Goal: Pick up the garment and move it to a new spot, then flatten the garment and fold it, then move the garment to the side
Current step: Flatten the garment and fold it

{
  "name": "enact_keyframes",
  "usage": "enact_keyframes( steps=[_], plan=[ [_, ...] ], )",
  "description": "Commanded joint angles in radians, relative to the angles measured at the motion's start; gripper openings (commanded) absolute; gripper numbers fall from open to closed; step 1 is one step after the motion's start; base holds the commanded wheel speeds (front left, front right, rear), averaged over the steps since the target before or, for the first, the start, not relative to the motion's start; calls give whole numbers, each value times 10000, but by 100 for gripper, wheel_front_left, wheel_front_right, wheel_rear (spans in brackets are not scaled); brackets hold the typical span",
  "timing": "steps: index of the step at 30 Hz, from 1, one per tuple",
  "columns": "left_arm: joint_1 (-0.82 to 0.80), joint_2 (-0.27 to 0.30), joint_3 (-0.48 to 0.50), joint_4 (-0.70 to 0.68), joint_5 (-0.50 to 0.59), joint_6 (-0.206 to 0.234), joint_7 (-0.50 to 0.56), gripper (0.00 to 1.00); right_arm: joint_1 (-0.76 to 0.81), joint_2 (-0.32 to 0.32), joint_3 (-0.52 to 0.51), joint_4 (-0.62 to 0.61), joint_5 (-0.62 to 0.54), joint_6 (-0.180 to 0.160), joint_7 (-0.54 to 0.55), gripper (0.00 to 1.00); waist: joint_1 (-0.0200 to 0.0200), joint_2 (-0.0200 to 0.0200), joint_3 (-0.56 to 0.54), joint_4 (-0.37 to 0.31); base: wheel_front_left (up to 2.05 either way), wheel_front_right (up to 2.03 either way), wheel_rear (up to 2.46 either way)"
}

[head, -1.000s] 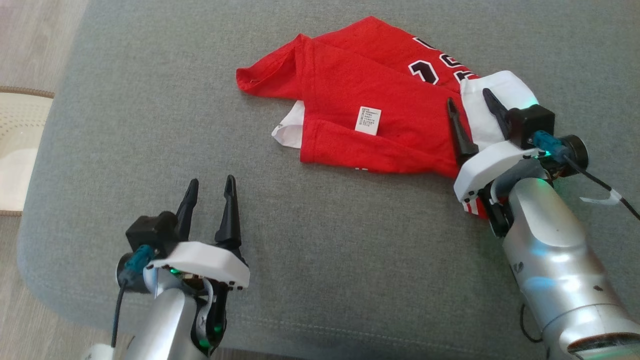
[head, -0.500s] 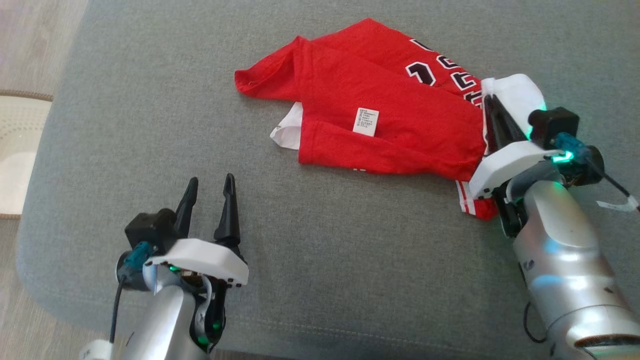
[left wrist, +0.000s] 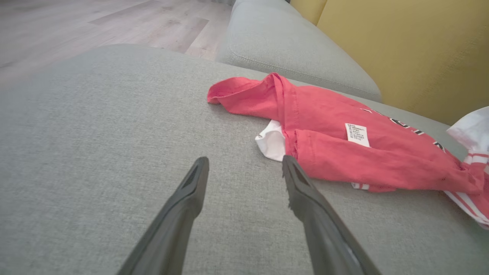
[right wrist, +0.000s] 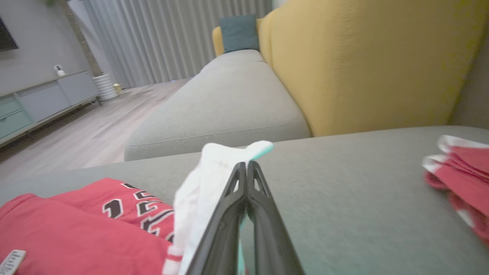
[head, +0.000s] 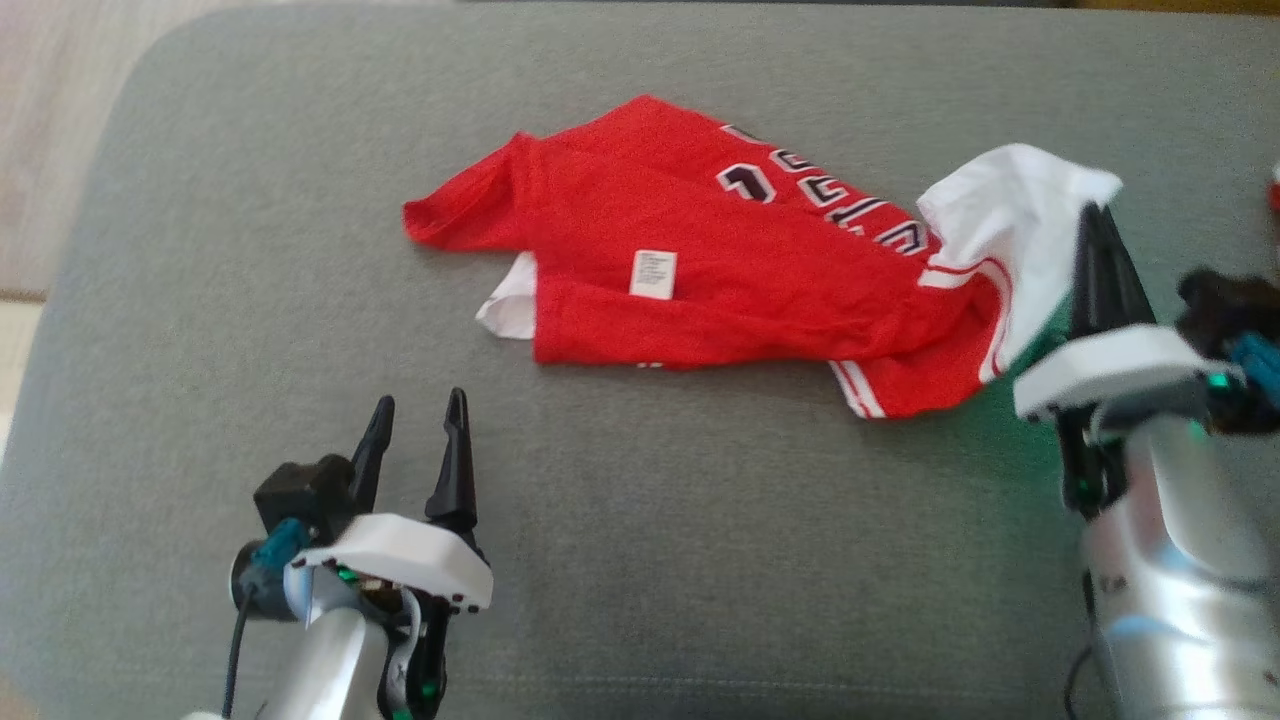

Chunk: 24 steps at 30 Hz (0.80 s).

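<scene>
R claw point(head: 1098, 212), open 1 s ago, now clamped on shirt point(head: 740, 280) by white sleeve point(head: 1000, 200), sleeve raised off sofa point(head: 650, 560); head cam shifted.

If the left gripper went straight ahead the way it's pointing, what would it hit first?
Likely the red shirt, at its near sleeve. The open left gripper seems angled down a bit, though, so it could touch the gray cushion first.

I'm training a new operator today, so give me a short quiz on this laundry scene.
1. True or false: the left end effector grips the red fabric jersey with printed numbers.
2. Which part does the right end effector pinch? A red hem, B white sleeve, C care label.
3. What surface does the jersey lie on?
Key: 1 false; 2 B; 3 grey fabric sofa cushion.
</scene>
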Motion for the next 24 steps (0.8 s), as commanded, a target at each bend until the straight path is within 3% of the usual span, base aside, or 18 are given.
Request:
enact_keyframes(
  steps=[1, 6, 16, 24],
  plan=[
    [-176, 78, 366, -285, 62, -27, -122, 100, -53, 93, 163, -447, 32, -9, -106, 0, 0, 0, -243, -296, 0, 0, 0],
    [-21, 78, 360, -240, 96, -28, -122, 100, 957, 93, -357, -1135, 355, -9, -106, 0, 0, 0, -497, -707, 0, 0, 0],
    [20, 78, 310, -113, 121, -50, -122, 100, 1791, 93, -599, -1251, 349, -9, -107, 0, 0, 0, -577, -1041, 0, 0, 0],
    [-78, 78, 205, -46, 126, -91, -122, 100, 573, -139, -470, -1639, -1296, -9, -107, 0, 0, 0, -423, -691, 0, 0, 0]
  ],
)
